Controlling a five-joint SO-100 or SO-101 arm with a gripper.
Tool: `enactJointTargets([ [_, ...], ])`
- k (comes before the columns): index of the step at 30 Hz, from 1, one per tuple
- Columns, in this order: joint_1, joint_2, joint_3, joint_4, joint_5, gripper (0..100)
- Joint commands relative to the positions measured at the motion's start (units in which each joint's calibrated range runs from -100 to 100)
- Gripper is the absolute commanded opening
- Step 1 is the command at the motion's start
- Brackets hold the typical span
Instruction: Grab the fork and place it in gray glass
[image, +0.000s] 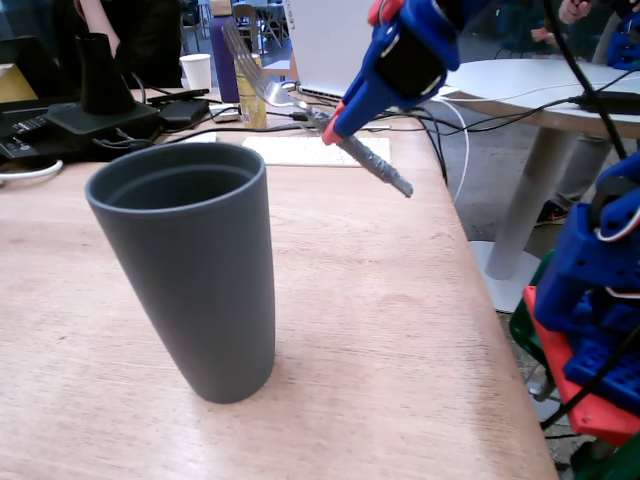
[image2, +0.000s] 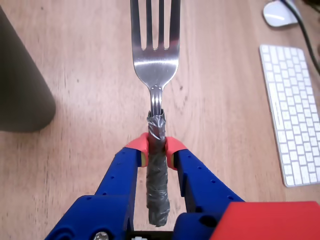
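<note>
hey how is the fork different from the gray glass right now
The fork is slim, shiny metal with a foil-wrapped handle; the gray glass is wide, matte and dark. The fork is held in the air, clamped at its handle in the gripper; the glass stands on the table, untouched. In the fixed view the fork slants, tines up, while the glass is about upright. Both are grayish, and the fork is not in the glass.
</note>
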Motion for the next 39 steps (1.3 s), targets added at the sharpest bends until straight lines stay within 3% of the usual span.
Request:
enactJointTargets([
  [1,-0.2,-2.5,-3.6,-0.9,-0.1,0],
  [5,-0.4,-2.5,-3.6,-0.9,-0.1,0],
  [8,-8.1,-2.6,-3.8,-0.9,-1.3,0],
  [11,-13.1,-1.9,-8.9,-0.9,-4.0,0],
  [20,-18.6,-1.4,-24.7,-1.2,-4.2,0],
  [25,-19.5,2.5,-23.9,-17.7,-6.1,0],
  [32,-36.4,4.1,-23.8,-19.7,-8.4,0],
  [36,-35.9,6.2,-17.5,-31.1,-8.4,0],
  [39,-35.4,6.8,-13.4,-31.5,-8.4,0],
])
